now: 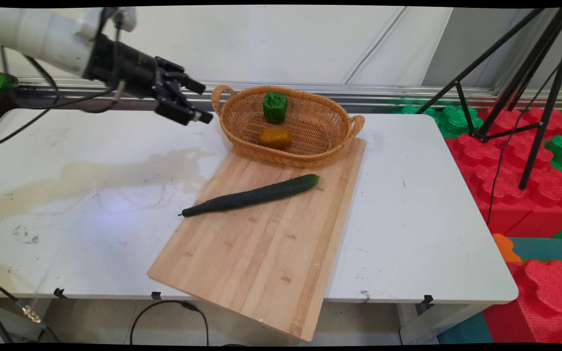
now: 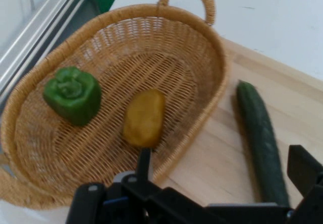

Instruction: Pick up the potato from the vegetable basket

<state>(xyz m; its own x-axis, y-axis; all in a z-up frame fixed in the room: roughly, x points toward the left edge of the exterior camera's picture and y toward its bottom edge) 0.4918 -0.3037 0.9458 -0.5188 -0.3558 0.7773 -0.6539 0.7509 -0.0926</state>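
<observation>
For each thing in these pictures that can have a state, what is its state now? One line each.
gripper: open, holding nothing, in the air left of the basket.
basket: upright, its near part resting on the cutting board's far end.
green pepper: upright in the basket.
potato: lying in the basket.
cucumber: whole, lying flat on the board.
cutting board: flat on the table, near corner overhanging the edge.

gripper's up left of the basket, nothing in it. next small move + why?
Probably ease the gripper right and down toward the basket. Its fingers look open and empty, hanging above bare table beside the near handle; the potato and green pepper lie just ahead in the hand view.
</observation>
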